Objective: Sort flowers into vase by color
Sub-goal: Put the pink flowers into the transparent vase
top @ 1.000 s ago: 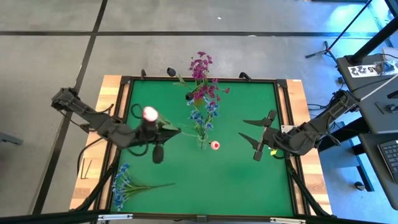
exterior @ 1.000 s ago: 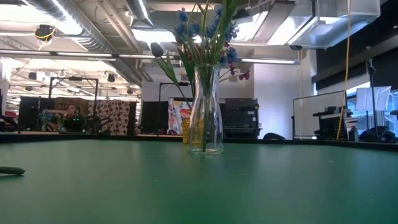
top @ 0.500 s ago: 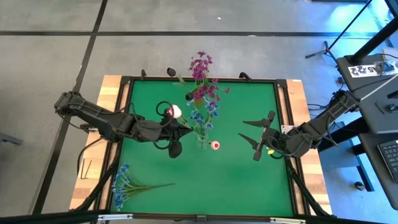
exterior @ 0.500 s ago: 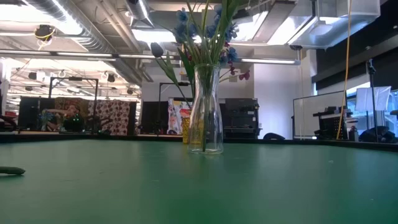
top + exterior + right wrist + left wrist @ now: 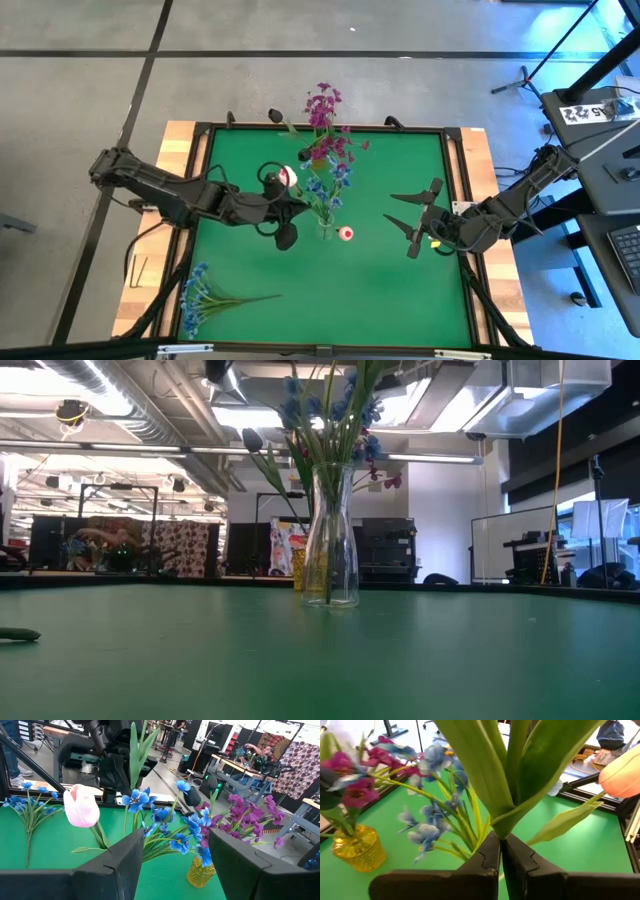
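Observation:
My left gripper (image 5: 298, 205) is shut on a white-pink tulip (image 5: 287, 177), just left of the clear glass vase (image 5: 331, 535) at mid-table. That vase (image 5: 325, 230) holds blue sprays (image 5: 432, 827) and another tulip blossom (image 5: 346, 234). Behind it stands a yellow vase (image 5: 359, 850) with magenta sprays (image 5: 322, 105). A dark-budded stem (image 5: 252, 440) leans out to the vase's left. A blue spray (image 5: 198, 293) lies flat near the table's near left corner. My right gripper (image 5: 412, 215) waits open to the right of the vases, touching nothing. My left gripper pinches the tulip's green stem just below where its leaves branch (image 5: 501, 831), between the two fingers (image 5: 487, 857). The fingers come level from the table's left and lie across the stem. The tulip is lifted clear and stands roughly upright, its blossom (image 5: 622, 775) off to one side; its lower stem is hidden.
The green mat (image 5: 380, 290) has open room on its near and right parts. A black raised frame (image 5: 455, 160) rims the table. A dark stem end (image 5: 15, 633) lies on the mat at the left. Beyond the far edge there are benches and equipment.
My left gripper has carried the tulip toward the table's right, from well left of the clear vase to close beside it, most of the way in the first half second. The tulip stays lifted in the hold.

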`<state>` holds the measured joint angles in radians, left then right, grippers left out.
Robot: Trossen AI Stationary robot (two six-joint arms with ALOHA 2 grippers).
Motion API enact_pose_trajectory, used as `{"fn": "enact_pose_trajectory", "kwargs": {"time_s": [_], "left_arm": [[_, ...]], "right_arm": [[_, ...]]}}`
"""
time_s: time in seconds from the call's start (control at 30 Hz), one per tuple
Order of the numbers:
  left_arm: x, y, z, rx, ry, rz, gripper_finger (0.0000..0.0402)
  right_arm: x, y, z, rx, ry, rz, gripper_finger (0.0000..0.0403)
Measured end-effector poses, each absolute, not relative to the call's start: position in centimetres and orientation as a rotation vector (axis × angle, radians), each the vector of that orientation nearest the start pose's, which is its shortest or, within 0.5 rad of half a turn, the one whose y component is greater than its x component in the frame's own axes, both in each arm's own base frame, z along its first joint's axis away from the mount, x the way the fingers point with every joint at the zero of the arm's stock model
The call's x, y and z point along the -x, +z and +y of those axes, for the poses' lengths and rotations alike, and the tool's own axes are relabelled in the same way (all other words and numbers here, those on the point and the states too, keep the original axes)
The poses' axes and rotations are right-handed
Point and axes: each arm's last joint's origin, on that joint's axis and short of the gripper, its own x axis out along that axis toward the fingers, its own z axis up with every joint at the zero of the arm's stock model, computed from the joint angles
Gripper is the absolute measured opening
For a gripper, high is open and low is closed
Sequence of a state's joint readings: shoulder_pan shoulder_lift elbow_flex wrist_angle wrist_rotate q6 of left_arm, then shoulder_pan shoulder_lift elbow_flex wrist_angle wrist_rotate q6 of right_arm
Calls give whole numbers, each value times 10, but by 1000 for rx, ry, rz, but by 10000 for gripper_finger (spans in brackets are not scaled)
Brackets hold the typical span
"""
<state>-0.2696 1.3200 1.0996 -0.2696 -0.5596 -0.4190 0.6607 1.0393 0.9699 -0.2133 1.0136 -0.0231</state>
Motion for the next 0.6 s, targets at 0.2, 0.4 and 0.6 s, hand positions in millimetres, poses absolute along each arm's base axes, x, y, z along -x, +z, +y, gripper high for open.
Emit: {"fn": "enact_pose_trajectory", "kwargs": {"time_s": [0.2, 0.4, 0.6], "left_arm": [[-300, 307, -66, 195, 323, 397, 4], [-307, 298, -64, 191, 337, 423, 5], [-307, 298, -67, 216, 299, 430, 29]], "right_arm": [[-185, 351, 113, 232, -349, 194, 221], [-188, 347, 115, 236, -350, 205, 221], [-191, 344, 116, 248, -358, 215, 221]]}}
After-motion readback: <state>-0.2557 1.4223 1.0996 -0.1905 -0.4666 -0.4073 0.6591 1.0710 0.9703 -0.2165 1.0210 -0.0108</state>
